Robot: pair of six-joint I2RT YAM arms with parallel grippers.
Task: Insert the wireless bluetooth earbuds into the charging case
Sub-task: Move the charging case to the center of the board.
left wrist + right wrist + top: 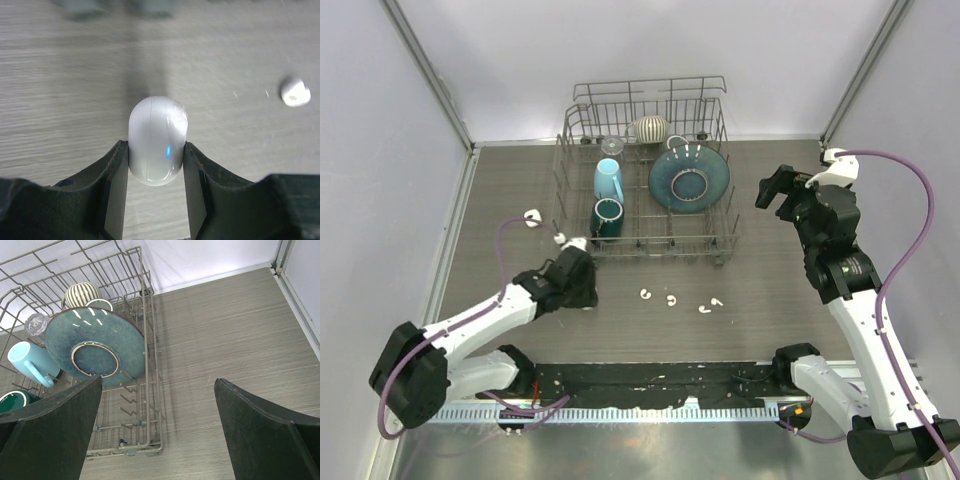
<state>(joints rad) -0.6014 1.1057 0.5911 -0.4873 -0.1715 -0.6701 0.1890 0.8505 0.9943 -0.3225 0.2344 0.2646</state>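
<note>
Left gripper point(156, 147) is clamped on the white charging case point(157, 127), blue light on its face, right at the near-left corner of the dish rack point(563, 170). Four earbuds point(671, 300) lie loose in a row on the table point(770, 300), right of the case and just near of the rack. Right gripper point(158, 385) has its jaws spread wide, above the table right of the rack.

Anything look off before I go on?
The charging case clamped in the jaws of the left gripper looks closed, its seam unbroken, while four earbuds lie scattered loose on the table near the dish rack.
</note>
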